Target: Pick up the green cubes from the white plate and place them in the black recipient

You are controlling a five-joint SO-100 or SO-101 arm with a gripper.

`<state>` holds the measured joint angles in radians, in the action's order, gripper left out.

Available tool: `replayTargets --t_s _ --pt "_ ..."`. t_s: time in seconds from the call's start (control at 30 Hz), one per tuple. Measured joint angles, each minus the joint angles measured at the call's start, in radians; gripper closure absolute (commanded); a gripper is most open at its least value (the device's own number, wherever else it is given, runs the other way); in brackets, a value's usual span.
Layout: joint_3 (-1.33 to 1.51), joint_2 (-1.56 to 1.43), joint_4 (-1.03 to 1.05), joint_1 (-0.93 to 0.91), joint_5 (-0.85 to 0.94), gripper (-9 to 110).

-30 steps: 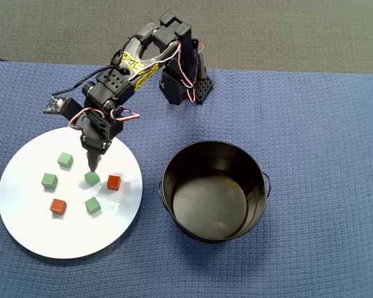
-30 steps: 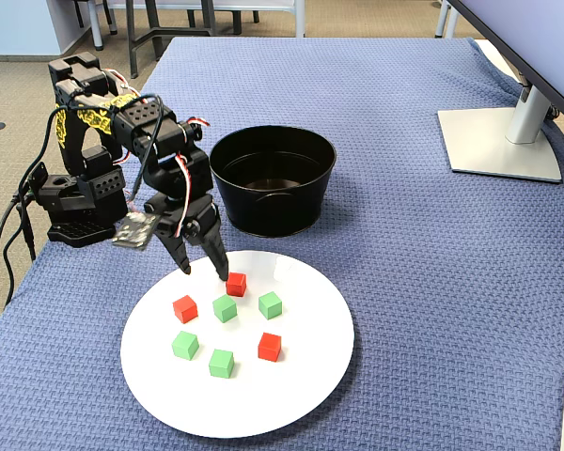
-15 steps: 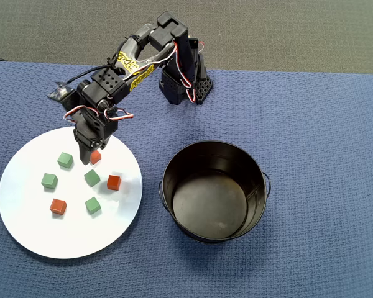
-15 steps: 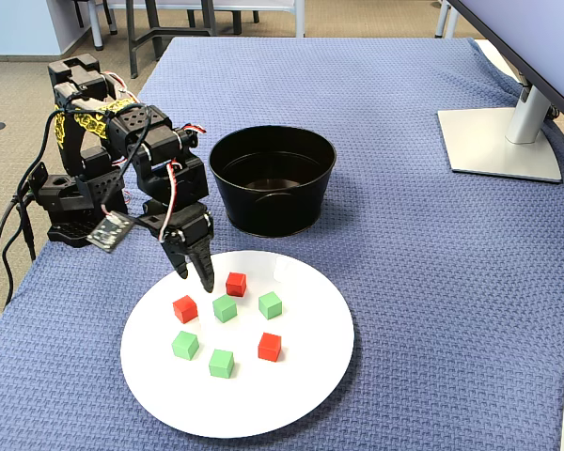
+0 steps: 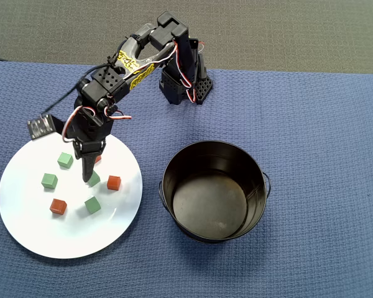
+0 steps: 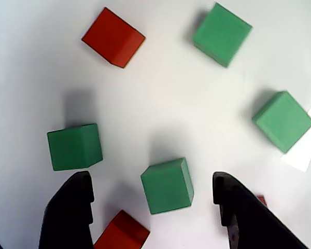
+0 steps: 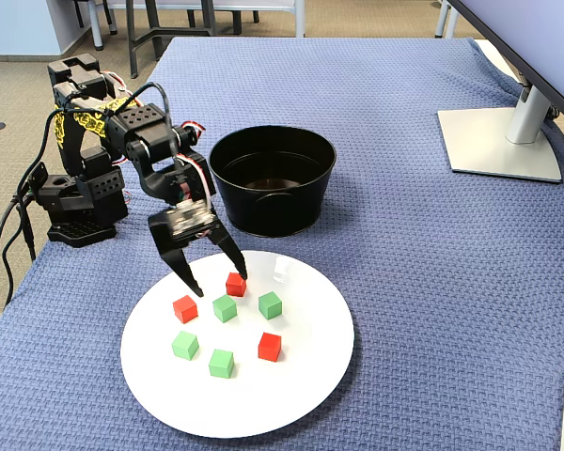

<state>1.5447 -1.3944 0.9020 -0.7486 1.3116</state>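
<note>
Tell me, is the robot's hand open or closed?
Open. The hand has its two fingers spread wide, with a green cube between them, untouched.

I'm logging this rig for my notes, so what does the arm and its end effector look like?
The arm is matte black plastic with red and white wires looped along it, yellow marked tape near its upper links and a black base. The end effector has two slim, pointed black fingers.

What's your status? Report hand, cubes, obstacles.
Hand open above the large white plate, straddling one small green cube. Four green cubes on plate; round black bucket empty. Red cubes close beside target.
</note>
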Motion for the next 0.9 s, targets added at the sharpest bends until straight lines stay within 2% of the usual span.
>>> replayTargets --t_s 0.13,0.27,0.9 --pt "0.055 0.0 -0.118 0.0 0.16 78" --pt "0.087 0.0 -0.218 0.0 0.233 78" --pt "0.158 0.026 -0.221 0.0 0.261 78"
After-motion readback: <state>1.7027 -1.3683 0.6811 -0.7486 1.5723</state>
